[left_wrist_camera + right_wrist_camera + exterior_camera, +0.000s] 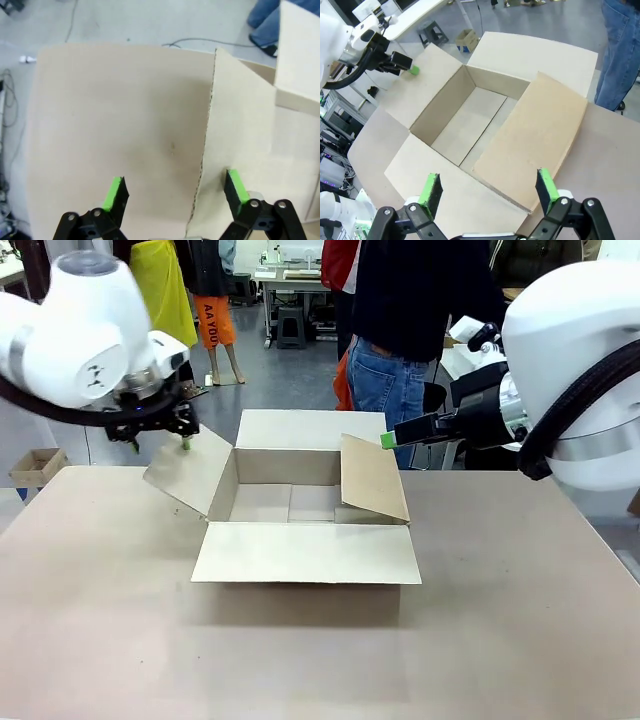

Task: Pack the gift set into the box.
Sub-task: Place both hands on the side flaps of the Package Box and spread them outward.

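Observation:
The box is a large brown carton standing open in the middle of the table, and its inside is bare. Its near flap lies flat, its left flap slants outward and its right flap leans inward. My left gripper hangs open just above the left flap's outer edge. In the left wrist view that left flap has its edge between the left gripper's fingers. My right gripper is open by the right flap's top edge, above the box. The gift set is out of view.
A person in jeans stands at the table's far side behind the box. A small carton sits on the floor off the table's left end. Bare table stretches in front of the box and to both sides.

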Controlling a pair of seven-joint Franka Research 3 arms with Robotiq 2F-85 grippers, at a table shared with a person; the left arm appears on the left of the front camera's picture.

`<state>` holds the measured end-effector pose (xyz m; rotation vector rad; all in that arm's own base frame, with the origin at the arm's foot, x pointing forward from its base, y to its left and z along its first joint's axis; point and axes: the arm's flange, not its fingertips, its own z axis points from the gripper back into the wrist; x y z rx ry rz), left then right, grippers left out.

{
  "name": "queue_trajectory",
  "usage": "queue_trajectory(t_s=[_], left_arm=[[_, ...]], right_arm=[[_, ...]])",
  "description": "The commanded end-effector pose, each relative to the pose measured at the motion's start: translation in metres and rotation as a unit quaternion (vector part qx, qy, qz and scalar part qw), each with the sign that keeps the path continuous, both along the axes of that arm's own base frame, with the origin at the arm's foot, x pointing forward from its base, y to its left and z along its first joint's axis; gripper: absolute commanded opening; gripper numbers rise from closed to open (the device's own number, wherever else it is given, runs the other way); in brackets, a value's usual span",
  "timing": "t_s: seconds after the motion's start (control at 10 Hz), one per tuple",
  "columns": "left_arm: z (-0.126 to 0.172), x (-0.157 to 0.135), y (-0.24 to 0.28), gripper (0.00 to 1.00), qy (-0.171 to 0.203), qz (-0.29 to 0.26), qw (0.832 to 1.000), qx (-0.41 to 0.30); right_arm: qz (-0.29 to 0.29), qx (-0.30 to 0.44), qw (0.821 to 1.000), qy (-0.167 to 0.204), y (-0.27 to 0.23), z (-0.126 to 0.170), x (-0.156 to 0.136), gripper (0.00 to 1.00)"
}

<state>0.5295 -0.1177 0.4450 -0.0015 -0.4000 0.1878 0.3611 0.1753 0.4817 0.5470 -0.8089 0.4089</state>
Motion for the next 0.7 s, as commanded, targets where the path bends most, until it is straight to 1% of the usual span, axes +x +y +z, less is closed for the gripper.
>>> queue_trajectory(t_s=[0.0,0.1,0.2,0.3,0.4,0.5,0.6], left_arm=[[-0.013,-0.005,0.031,1.00,0.013,-0.010,0.997,-0.071],[-0.028,-0.005,0.043,1.00,0.022,-0.020,0.993,-0.112],[-0.043,-0.004,0.049,1.00,0.046,-0.039,0.986,-0.155],[-0.020,-0.001,0.034,1.00,0.013,0.005,0.998,-0.066],[-0.020,-0.001,0.034,1.00,0.013,0.005,0.998,-0.066],[-0.020,-0.001,0.034,1.00,0.013,0.005,0.998,-0.066],[-0.020,-0.001,0.034,1.00,0.013,0.005,0.998,-0.066]], right_arm=[[-0.001,-0.001,1.000,0.009,-0.001,0.008,-0.001,1.00],[-0.001,-0.001,1.000,0.009,-0.001,0.008,-0.001,1.00],[-0.001,-0.001,1.000,0.009,-0.001,0.008,-0.001,1.00],[-0.001,-0.001,1.000,0.009,-0.001,0.008,-0.001,1.00],[-0.001,-0.001,1.000,0.009,-0.001,0.008,-0.001,1.00],[0.000,0.000,1.000,0.000,0.000,0.000,0.000,1.00],[0.002,-0.081,0.995,0.051,0.011,0.022,0.016,1.00]])
